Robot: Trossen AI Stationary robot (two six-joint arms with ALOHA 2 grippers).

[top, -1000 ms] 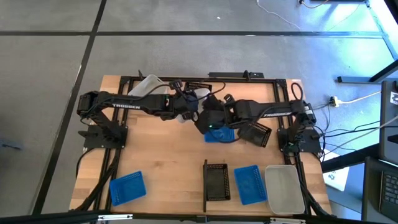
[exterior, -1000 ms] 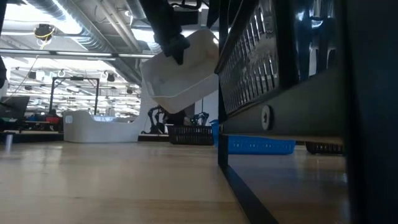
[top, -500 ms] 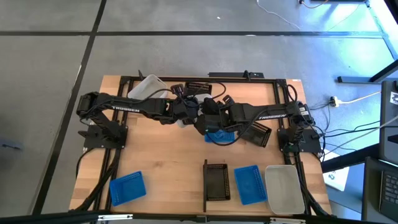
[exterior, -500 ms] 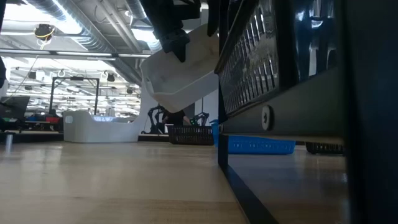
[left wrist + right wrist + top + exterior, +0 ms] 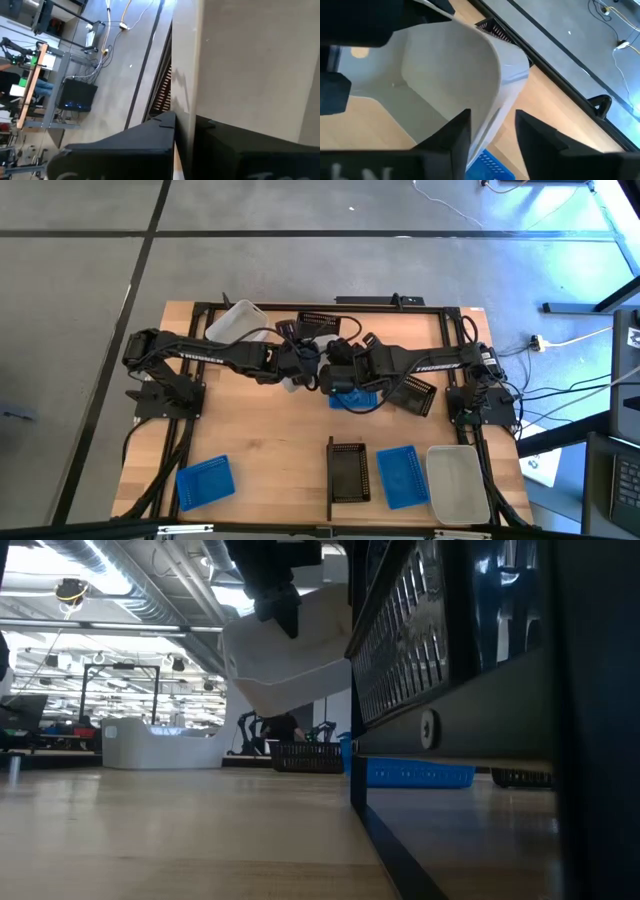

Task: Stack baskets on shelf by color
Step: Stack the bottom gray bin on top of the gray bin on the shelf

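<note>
High view: right gripper (image 5: 325, 372), jaws spread astride the white basket (image 5: 285, 655) pinched by left gripper (image 5: 300, 368), has closed in, suggesting handover.

Both arms are matte black, built of boxy links joined by rounded joint housings. White block lettering runs along the long link of the left arm (image 5: 195, 352) and of the right arm (image 5: 435, 364). Black cables loop out beside the wrists and trail from each square black base plate. The left claw (image 5: 186, 131) and the right claw (image 5: 492, 131) each end in two flat, angular black fingers with hard straight edges
</note>
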